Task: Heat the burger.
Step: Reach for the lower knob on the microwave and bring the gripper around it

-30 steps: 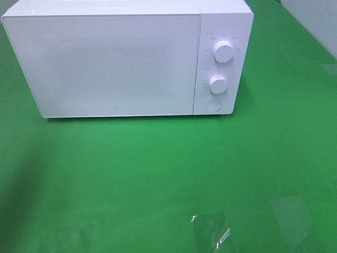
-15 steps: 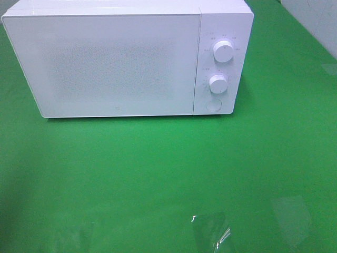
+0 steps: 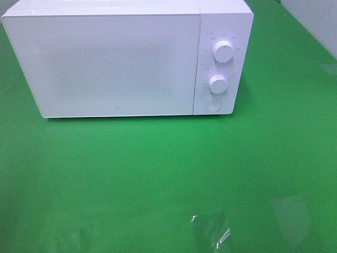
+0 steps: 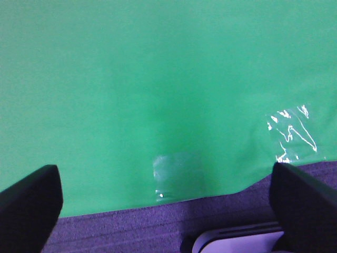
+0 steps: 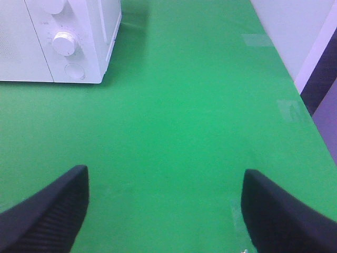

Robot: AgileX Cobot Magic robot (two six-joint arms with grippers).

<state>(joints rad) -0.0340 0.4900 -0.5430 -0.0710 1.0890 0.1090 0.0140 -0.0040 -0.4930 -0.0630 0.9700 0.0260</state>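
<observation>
A white microwave [image 3: 121, 60] stands at the back of the green table with its door shut; two round knobs [image 3: 223, 51] and a round button sit on its right panel. It also shows in the right wrist view [image 5: 58, 39]. The burger is not in view in any frame. My left gripper [image 4: 166, 195] is open and empty over the green cloth near its edge. My right gripper [image 5: 166, 205] is open and empty over the table, apart from the microwave's right side. Neither gripper shows in the exterior view.
Clear tape patches [image 3: 210, 232] lie on the green cloth near the front. In the left wrist view the cloth ends at a purple floor strip [image 4: 131, 229]. A white wall [image 5: 295, 31] runs along the table's right side.
</observation>
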